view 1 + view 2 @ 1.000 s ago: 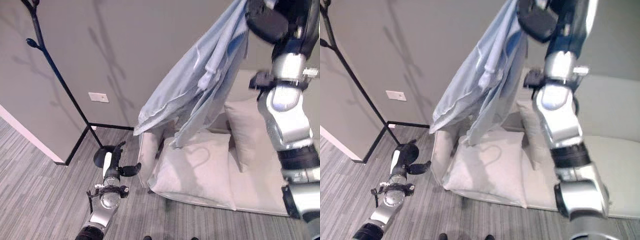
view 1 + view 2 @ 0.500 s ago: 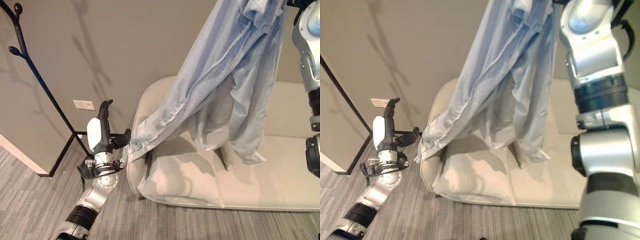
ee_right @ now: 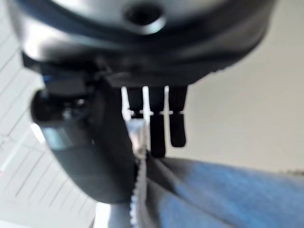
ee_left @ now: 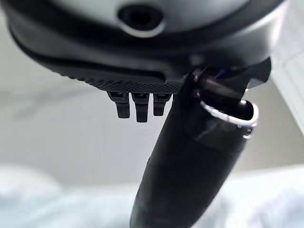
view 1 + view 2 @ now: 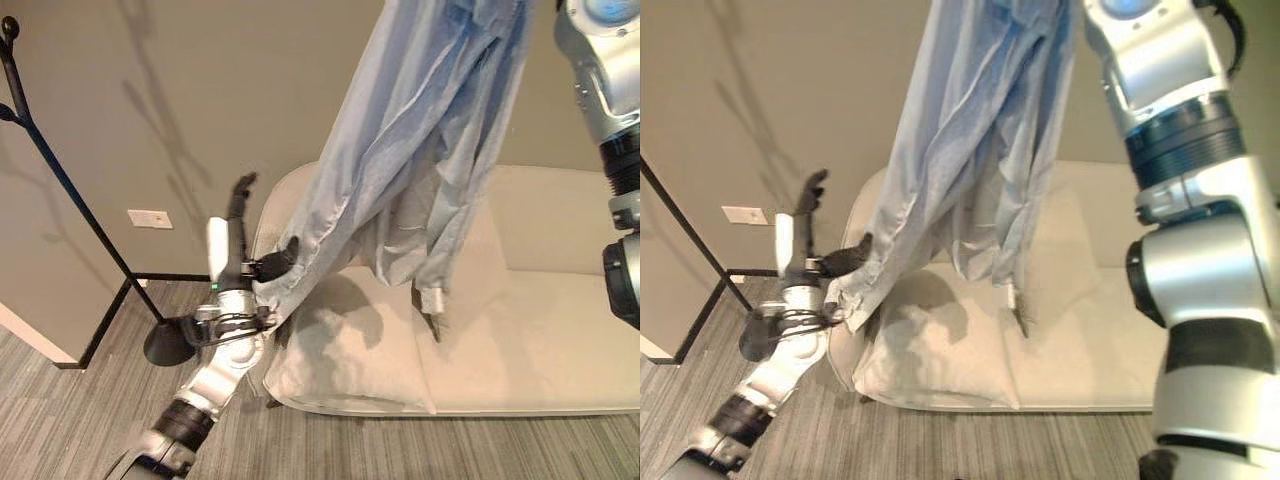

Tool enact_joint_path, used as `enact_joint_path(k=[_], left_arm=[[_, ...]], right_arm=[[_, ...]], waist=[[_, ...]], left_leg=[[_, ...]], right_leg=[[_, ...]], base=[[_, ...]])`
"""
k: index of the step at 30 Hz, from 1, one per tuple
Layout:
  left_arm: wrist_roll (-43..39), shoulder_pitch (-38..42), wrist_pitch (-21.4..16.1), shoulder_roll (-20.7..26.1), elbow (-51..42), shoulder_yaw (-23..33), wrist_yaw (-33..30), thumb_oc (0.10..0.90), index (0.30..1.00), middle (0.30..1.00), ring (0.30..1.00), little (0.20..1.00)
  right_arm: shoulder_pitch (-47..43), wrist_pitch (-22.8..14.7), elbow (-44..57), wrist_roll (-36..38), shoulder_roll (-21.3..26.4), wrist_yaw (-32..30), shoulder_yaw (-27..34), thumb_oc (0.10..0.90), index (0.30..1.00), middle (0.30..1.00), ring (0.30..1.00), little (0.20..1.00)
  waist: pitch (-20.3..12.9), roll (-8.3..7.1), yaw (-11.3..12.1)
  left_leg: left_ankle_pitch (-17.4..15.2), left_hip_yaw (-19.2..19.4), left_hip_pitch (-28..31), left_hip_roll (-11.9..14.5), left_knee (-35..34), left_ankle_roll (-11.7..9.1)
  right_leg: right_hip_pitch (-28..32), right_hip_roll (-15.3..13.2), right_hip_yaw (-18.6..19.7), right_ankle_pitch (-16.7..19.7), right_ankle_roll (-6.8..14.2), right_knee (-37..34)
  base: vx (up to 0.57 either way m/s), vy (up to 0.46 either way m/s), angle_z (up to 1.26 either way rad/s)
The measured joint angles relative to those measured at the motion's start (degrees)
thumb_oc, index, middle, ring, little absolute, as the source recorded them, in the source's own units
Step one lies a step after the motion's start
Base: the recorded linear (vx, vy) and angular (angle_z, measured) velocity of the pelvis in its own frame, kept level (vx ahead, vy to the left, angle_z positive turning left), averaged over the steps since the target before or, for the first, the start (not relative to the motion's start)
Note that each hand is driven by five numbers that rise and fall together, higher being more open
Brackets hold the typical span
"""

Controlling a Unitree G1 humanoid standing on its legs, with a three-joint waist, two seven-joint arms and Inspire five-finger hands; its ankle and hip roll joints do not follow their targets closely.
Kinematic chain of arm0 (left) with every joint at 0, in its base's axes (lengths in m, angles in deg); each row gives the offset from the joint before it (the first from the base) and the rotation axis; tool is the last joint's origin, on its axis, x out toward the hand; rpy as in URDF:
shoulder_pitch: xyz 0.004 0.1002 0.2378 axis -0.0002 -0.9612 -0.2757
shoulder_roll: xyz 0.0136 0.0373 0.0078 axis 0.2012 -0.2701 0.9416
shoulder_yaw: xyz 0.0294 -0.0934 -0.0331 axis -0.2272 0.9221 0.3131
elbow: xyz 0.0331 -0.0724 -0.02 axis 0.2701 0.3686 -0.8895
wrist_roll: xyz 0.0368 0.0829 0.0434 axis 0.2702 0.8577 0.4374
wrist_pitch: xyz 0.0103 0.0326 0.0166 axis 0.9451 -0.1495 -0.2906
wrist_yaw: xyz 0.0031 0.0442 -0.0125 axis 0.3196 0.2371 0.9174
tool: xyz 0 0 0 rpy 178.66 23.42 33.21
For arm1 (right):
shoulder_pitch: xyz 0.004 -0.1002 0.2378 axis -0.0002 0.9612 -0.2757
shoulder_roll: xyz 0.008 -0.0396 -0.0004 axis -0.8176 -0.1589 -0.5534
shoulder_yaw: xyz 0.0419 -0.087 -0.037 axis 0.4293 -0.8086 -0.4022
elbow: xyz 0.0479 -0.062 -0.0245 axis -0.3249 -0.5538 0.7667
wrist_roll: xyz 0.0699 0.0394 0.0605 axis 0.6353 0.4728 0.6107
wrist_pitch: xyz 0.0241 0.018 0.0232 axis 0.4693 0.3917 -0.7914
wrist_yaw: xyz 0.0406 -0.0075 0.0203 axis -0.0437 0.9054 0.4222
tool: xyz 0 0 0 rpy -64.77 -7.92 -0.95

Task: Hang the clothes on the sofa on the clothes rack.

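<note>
My right hand point(image 3: 142, 123) pinches the light blue shirt point(image 5: 420, 150) at its top, so it hangs limp below, above the sofa point(image 5: 560, 300). My left hand point(image 5: 240, 235), fingers straight, touches its lower hem. It looks light, floppy; I'd hang it by the collar.

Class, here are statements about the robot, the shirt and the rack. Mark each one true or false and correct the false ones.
1. The light blue shirt is held up high above the sofa. True.
2. The shirt already hangs on the black clothes rack. False: the rack stands bare at the left by the wall.
3. The left hand touches the shirt's lower edge. True.
4. The right hand holds nothing. False: its thumb and fingers pinch the shirt's cloth.
5. A pillow lies on the floor. False: it lies on the sofa seat.
</note>
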Motion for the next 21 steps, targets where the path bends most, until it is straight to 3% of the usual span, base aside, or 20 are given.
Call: enact_joint_path(k=[2, 3, 5, 6, 7, 9, 12, 16, 18, 19, 21], left_arm=[[-2.3, 2.3, -0.5, -2.4, 3.3, -3.3, 1.4, 0.8, 0.9, 0.9, 0.9, 0.9], [-4.4, 7.6, -0.6, -5.4, 10.9, -7.2, 2.8, 0.8, 0.9, 0.9, 0.9, 0.9], [-5.4, 19.0, 0.6, -11.5, 25.6, -11.2, 3.3, 0.8, 0.9, 0.9, 0.9, 0.9], [-5.6, 23.6, 0.9, -14.5, 30.8, -11.1, 3.1, 0.8, 0.9, 0.9, 0.9, 0.9], [-5.6, 26.0, 0.8, -15.7, 33.1, -11.0, 3.0, 0.8, 0.9, 0.9, 0.9, 0.9], [-5.8, 29.5, 0.7, -17.0, 36.9, -8.4, 3.0, 0.4, 0.3, 0.3, 0.3, 0.3], [-8.9, 29.6, 0.9, -17.4, 37.7, -4.8, 3.1, 0.4, 0.3, 0.3, 0.3, 0.3], [-12.3, 25.1, 1.2, -16.7, 36.5, -0.1, 3.0, 0.4, 0.3, 0.3, 0.3, 0.3], [-12.4, 20.7, 1.2, -14.5, 32.9, 0.4, 2.8, 0.4, 0.3, 0.3, 0.3, 0.3], [-12.4, 15.7, 1.6, -12.9, 26.8, 2.4, 2.8, 0.4, 0.3, 0.3, 0.3, 0.3], [-12.4, 8.6, 1.7, -10.7, 17.9, 5.1, 2.7, 0.4, 0.3, 0.3, 0.3, 0.3]], right_arm=[[-0.1, -0.2, 0.0, 0.7, -2.4, 0.0, 0.0, 0.4, 0.3, 0.3, 0.3, 0.3], [-0.4, -0.4, 0.0, 2.2, -4.7, 0.0, 0.0, 0.4, 0.3, 0.3, 0.3, 0.3], [-0.6, -1.2, 5.1, 3.9, -11.0, 0.2, -0.6, 0.4, 0.3, 0.3, 0.3, 0.3], [-0.6, -1.4, 11.1, 4.8, -11.2, 0.8, -2.3, 0.4, 0.3, 0.3, 0.3, 0.3], [-0.5, -1.8, 15.3, 4.8, -11.2, 1.4, -3.2, 0.4, 0.3, 0.3, 0.3, 0.3], [-0.3, -2.4, 22.5, 4.8, -11.2, 2.0, -5.7, 0.4, 0.3, 0.3, 0.3, 0.3], [-0.2, -4.1, 27.0, 4.6, -10.2, 2.7, -8.9, 0.4, 0.3, 0.3, 0.3, 0.3], [-0.2, -5.1, 27.2, 4.5, -3.7, 2.8, -9.0, 0.4, 0.3, 0.3, 0.3, 0.3], [-0.2, -5.1, 27.2, 4.5, -1.2, 2.8, -9.0, 0.4, 0.3, 0.3, 0.3, 0.3], [0.0, -5.3, 27.4, 4.5, 2.1, 3.5, -9.0, 0.4, 0.3, 0.3, 0.3, 0.3], [1.0, -5.7, 27.9, 4.4, 6.0, 3.9, -8.7, 0.4, 0.3, 0.3, 0.3, 0.3]], waist=[[-0.1, -0.04, -1.3], [-0.1, 0.02, -2.4], [-0.2, 0.05, -7.1], [-0.3, 0.36, -9.8], [-0.5, 0.63, -11.0], [-0.8, 1.18, -12.3], [-1.9, 3.13, -14.3], [-1.9, 3.66, -13.8], [-1.9, 3.73, -13.6], [-1.8, 4.07, -13.0], [-1.8, 4.08, -11.6]], left_leg=[[0.0, 0.5, 0.0, 0.0, 0.0, 0.0], [0.0, 0.7, 0.0, 0.0, 0.0, -0.1], [0.0, 2.4, -0.2, 0.2, 0.0, -0.2], [0.0, 2.9, -0.8, 0.3, 0.0, -0.2], [-0.1, 3.8, -1.0, 0.4, 0.0, -0.3], [-0.1, 5.5, -0.6, 0.4, 0.0, -0.3], [0.0, 5.6, 0.6, 0.9, 0.0, -0.3], [-0.4, 6.5, 1.1, 2.6, -0.1, -1.1], [-0.6, 6.4, 0.8, 3.4, -0.1, -1.5], [-1.1, 5.7, 0.4, 4.3, -0.1, -2.8], [-0.8, 5.1, -0.3, 4.7, -0.1, -3.2]], right_leg=[[-0.3, 0.1, 0.5, 0.0, 0.0, 0.0], [-0.4, 0.1, 0.6, 0.0, 0.0, 0.0], [-1.6, 0.4, 2.3, 0.1, -0.1, 0.0], [-2.4, 0.6, 3.1, 0.3, -0.3, 0.0], [-3.2, 0.8, 4.2, 0.5, -0.7, 0.0], [-4.3, 1.2, 6.8, 1.2, -0.9, 0.2], [-4.5, 2.2, 10.0, 1.4, -1.3, 0.4], [-4.7, 4.0, 10.9, 1.4, -2.2, 0.4], [-4.7, 4.6, 10.5, 1.0, -2.5, 0.4], [-4.8, 5.4, 9.6, 1.0, -2.7, 0.2], [-4.7, 5.5, 8.7, 0.8, -3.1, 0.0]], base=[[-0.01, -0.086, -0.12], [-0.01, -0.107, -0.15], [-0.02, -0.101, -0.38], [-0.03, -0.072, -0.48], [-0.03, -0.058, -0.46], [-0.02, -0.031, -0.77], [-0.02, -0.048, -0.69], [-0.03, -0.078, -0.15], [-0.03, -0.077, 0.12], [-0.02, -0.072, 0.22], [-0.03, -0.069, 0.25]])
